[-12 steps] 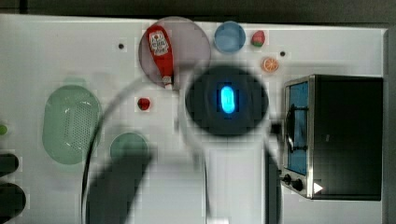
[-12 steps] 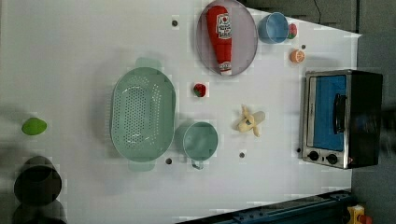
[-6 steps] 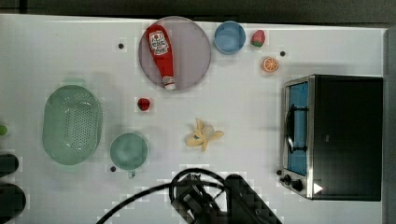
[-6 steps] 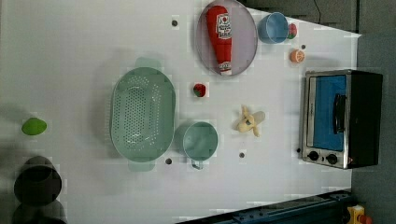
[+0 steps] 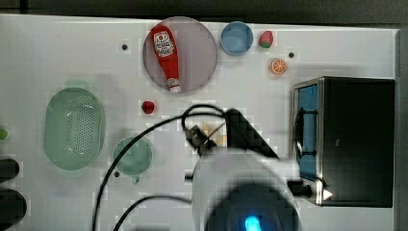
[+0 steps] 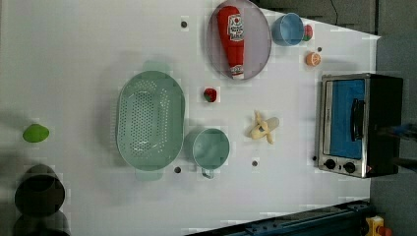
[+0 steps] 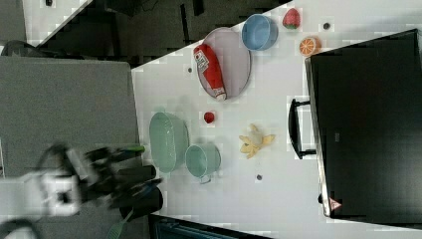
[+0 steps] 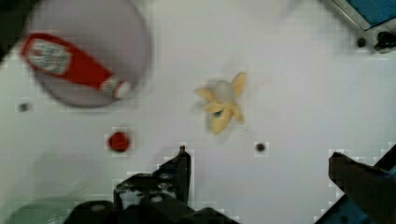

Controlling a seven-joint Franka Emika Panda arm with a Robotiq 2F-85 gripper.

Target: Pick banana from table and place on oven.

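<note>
The end effector (image 8: 259,175) stands wide open and holds nothing; in the wrist view its two dark fingers (image 8: 180,170) sit well apart, clear of the banana (image 8: 222,103) that lies beyond them. In the top view the arm (image 5: 245,187) hangs over the bench (image 5: 57,57), covering most of the banana (image 5: 211,132).

The banana (image 6: 263,129) lies flat on the bench (image 6: 88,44), peeled open, with pale yellow strips splayed around a whitish core. In the left view it rests between the green cup (image 6: 210,148) and the oven (image 6: 361,125), touching neither. The right view shows the banana (image 7: 255,140) just off the oven's bar handle (image 7: 294,128).

The oven (image 5: 356,139) has a black top, silver front and blue glass door. The bench is white with a few dark screw holes. Farther out lie a ketchup bottle (image 5: 166,55) on a grey plate (image 5: 197,53), a blue bowl (image 5: 236,37), an orange slice (image 5: 278,66) and a green colander (image 5: 74,127).
</note>
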